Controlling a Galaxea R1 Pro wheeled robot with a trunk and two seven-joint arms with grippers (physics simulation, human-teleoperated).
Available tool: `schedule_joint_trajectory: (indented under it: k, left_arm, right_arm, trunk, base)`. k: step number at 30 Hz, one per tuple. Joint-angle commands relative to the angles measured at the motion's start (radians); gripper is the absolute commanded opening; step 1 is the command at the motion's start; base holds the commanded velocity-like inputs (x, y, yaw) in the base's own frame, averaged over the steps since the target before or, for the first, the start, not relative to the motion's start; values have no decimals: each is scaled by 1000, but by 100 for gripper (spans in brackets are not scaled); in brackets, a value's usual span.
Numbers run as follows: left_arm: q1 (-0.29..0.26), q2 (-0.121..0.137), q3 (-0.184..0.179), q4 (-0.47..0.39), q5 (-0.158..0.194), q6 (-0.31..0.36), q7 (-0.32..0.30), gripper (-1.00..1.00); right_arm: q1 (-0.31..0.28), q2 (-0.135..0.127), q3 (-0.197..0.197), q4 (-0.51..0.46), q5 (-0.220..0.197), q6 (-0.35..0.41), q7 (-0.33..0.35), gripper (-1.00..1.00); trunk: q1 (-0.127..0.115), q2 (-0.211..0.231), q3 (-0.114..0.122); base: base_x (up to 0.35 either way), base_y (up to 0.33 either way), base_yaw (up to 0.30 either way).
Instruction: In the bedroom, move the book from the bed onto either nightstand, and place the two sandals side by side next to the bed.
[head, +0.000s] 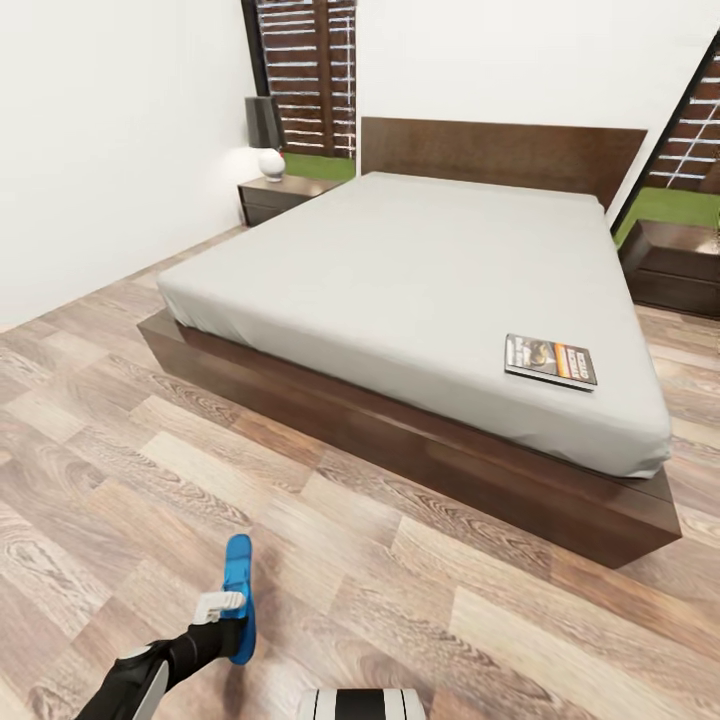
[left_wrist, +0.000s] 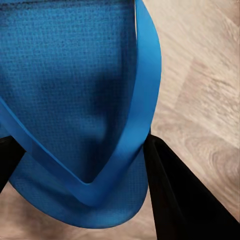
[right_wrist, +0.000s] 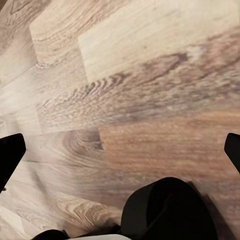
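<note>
Left claw (head: 236, 612) clamped on one sandal (head: 240, 590); right claw (right_wrist: 120, 150) wide open, empty. Carry sandal low to bed (head: 420, 270) side, set flat.

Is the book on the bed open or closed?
Closed. The book lies flat on the bed, near its right front corner, front cover facing up; no open pages show.

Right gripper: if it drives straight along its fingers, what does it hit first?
Most likely the bare wood-plank floor. The right gripper has its fingers spread with nothing between them; depth to the floor is unclear.
</note>
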Motion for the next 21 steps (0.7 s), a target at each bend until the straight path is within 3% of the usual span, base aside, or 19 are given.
schedule_joint_trajectory:
  k: [1,5,11,17,19,21]
  left_arm:
    - [0,-1,7,2,2,7,-6,-100]
    - [0,-4,12,12,2,3,-5,-100]
    - [0,-5,13,17,2,3,-5,-100]
    - [0,-7,13,18,2,3,-5,-100]
    - [0,-7,13,18,2,3,-5,-100]
    - [0,-7,13,18,3,3,-5,-100]
  right_arm:
    - [0,0,-1,0,-6,9,2,100]
    - [0,0,-1,0,-5,7,2,100]
    - [0,1,3,0,-5,-95,3,100]
    - [0,4,8,1,-3,-120,-5,100]
    - [0,5,9,-6,0,-121,-39,100]
    - [-1,14,12,-31,16,-122,-140,100]
  trunk:
    - [-1,0,3]
    - [-2,1,19]
    - [-5,2,42]
    - [-8,4,65]
    - [-9,4,73]
    - [-10,5,81]
  base:
    - [0,0,0]
    - [0,0,0]
    - [0,0,0]
    - [0,0,0]
    - [0,0,0]
    - [0,0,0]
